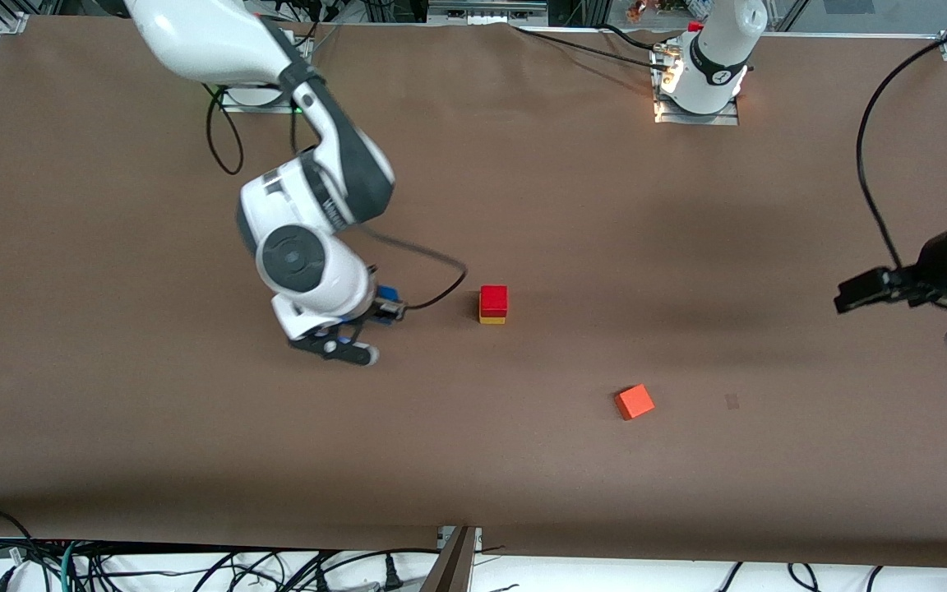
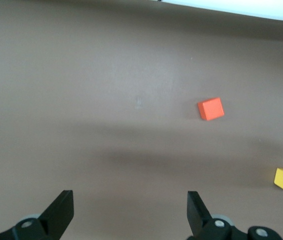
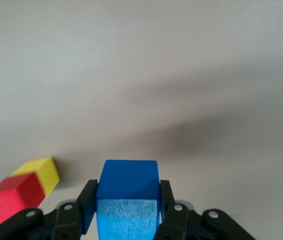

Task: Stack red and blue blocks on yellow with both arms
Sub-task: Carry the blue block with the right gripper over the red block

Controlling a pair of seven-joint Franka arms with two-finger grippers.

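Note:
The red block sits on the yellow cube near the middle of the table; the right wrist view shows the same red block and yellow cube off to one side. My right gripper is well up over the table beside that stack, toward the right arm's end. In the right wrist view the right gripper is shut on the blue block, one finger flat against each side. My left gripper stands open and holds nothing, and it waits up over the left arm's end of the table.
An orange cube lies alone on the brown table, nearer to the front camera than the stack and toward the left arm's end; the left wrist view also shows this orange cube. A black cable trails from the right arm toward the stack.

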